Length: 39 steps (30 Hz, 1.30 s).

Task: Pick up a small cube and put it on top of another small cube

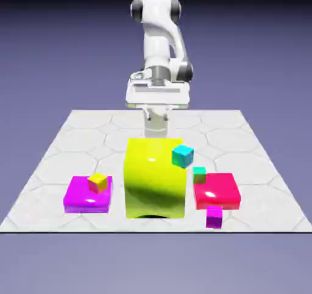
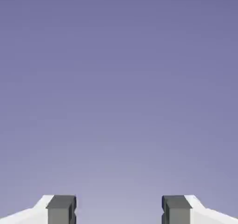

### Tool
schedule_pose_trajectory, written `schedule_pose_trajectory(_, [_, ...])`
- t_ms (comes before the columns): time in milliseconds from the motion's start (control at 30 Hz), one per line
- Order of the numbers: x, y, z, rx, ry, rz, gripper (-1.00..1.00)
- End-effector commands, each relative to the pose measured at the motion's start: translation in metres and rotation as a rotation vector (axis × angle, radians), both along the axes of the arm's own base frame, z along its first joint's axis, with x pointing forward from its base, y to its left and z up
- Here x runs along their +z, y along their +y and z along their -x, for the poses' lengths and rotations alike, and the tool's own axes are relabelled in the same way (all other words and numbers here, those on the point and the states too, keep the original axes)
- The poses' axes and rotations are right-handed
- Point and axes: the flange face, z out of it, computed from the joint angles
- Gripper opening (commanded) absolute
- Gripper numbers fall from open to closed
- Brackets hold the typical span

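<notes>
While flat, purple cube [image 1: 214, 216] beside red slab [image 1: 216, 191]

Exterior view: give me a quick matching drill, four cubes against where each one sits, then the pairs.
Things:
1. purple cube
2. cyan cube
3. small yellow cube
4. green cube

Places:
A. on the magenta slab
B. at the big yellow block's upper right
C. on the table, just in front of the red slab
D. at the red slab's back left corner

Pairs: 1-C, 2-B, 3-A, 4-D
</notes>
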Motion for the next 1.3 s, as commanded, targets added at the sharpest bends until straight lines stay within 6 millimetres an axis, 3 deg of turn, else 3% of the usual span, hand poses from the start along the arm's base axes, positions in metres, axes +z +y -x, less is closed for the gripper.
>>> schedule_pose_trajectory(0, [0.014,-0.005,-0.001,0.003,-0.008,0.025,0.00])
schedule_pose_trajectory(200, [0.100,-0.024,0.001,0.045,-0.041,0.179,0.00])
schedule_pose_trajectory(367, [0.166,-0.021,0.013,0.110,-0.053,0.317,0.00])
schedule_pose_trajectory(533, [0.221,0.002,0.027,0.205,-0.048,0.468,0.00])
schedule_pose_trajectory(733, [0.266,0.054,0.034,0.362,-0.011,0.666,0.00])
schedule_pose_trajectory(867, [0.280,0.098,0.029,0.495,0.038,0.803,0.00])
schedule_pose_trajectory(1000, [0.278,0.147,0.014,0.651,0.109,0.935,0.00])
schedule_pose_trajectory(1133, [0.261,0.196,-0.013,0.833,0.202,1.051,0.00])
schedule_pose_trajectory(1267, [0.226,0.239,-0.048,1.042,0.313,1.140,0.00])
